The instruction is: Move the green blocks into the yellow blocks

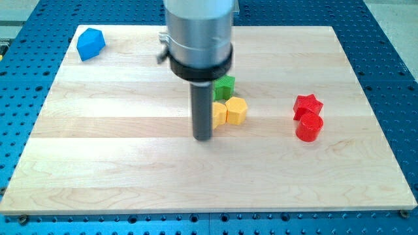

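A green star-shaped block [225,87] sits near the board's middle, partly hidden behind the arm. Just below it lie two yellow blocks touching each other: a hexagonal one [236,111] on the right and another [219,114] on the left, whose shape is partly hidden by the rod. The green block touches the yellow pair from above. My tip [204,138] rests on the board just to the left of and slightly below the left yellow block, close to it.
A blue block [91,44] lies at the board's top left corner. A red star block [307,105] and a red cylinder [309,126] sit together at the right. The wooden board [117,163] lies on a blue perforated table.
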Controlling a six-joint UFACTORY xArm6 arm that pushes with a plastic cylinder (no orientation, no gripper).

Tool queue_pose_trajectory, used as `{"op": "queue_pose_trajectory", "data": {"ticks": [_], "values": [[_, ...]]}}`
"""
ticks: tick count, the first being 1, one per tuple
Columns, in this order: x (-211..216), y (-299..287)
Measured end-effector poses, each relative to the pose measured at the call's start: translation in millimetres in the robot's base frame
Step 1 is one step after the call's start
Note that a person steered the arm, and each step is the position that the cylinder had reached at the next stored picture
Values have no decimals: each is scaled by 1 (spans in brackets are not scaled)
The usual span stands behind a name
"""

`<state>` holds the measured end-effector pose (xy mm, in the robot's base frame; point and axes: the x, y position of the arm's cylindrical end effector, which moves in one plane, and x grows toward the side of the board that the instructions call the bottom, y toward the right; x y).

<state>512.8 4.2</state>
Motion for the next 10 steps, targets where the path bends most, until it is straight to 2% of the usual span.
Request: {"op": "queue_pose_trajectory", "data": {"ticks": [1, 2, 3, 4, 5, 6, 8, 10], "values": [[9, 10], [14, 67], [-22, 110], [-63, 114], [-88, 95], [-131, 62], [-138, 35], [-174, 34]]}}
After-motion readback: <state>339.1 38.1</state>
